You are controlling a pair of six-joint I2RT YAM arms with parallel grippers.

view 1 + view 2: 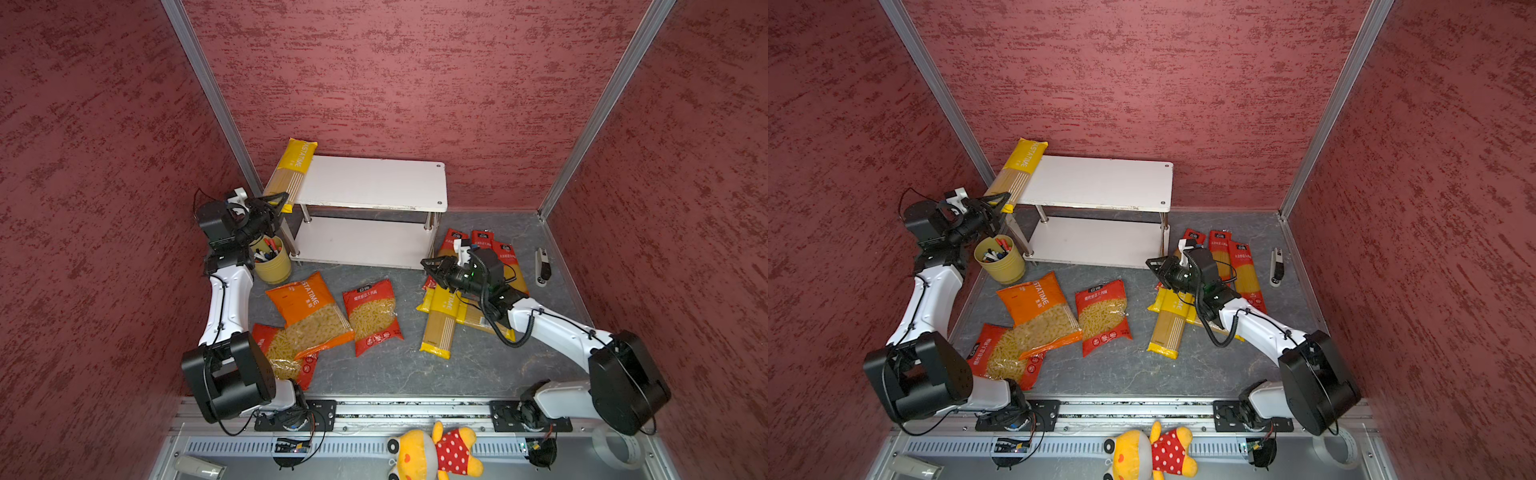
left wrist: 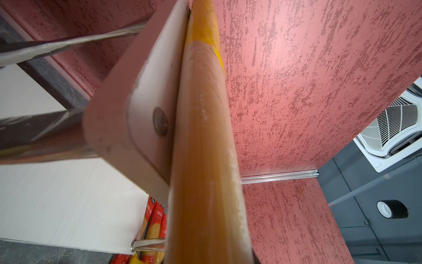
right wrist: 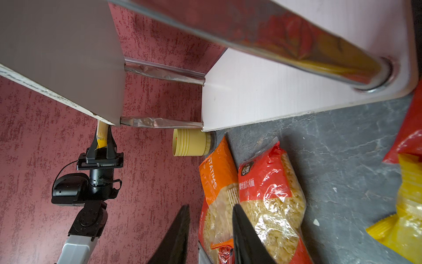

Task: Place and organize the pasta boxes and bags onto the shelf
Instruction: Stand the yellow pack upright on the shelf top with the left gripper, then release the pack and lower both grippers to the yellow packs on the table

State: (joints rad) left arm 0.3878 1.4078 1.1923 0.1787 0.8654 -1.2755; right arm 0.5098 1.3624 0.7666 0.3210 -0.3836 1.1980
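One yellow spaghetti pack (image 1: 293, 172) (image 1: 1017, 172) (image 2: 205, 137) lies along the left end of the white shelf's top board (image 1: 374, 183) (image 1: 1100, 183), its near end overhanging. My left gripper (image 1: 282, 199) (image 1: 1005, 199) (image 3: 102, 137) is shut on that overhanging end. My right gripper (image 1: 428, 266) (image 1: 1152, 264) (image 3: 211, 205) hangs open and empty beside the shelf's right end. On the table lie an orange macaroni bag (image 1: 309, 313), a red pasta bag (image 1: 372, 316), another red bag (image 1: 286, 361) half under the orange one, two crossed yellow packs (image 1: 440, 324) and red spaghetti packs (image 1: 505, 257) partly hidden by the right arm.
A yellow pen cup (image 1: 272, 266) stands just under the left arm, at the shelf's front left corner. A white-and-black stapler-like thing (image 1: 542, 266) lies by the right wall. A plush toy (image 1: 436, 453) and a tape roll (image 1: 615, 453) sit in front of the arm bases.
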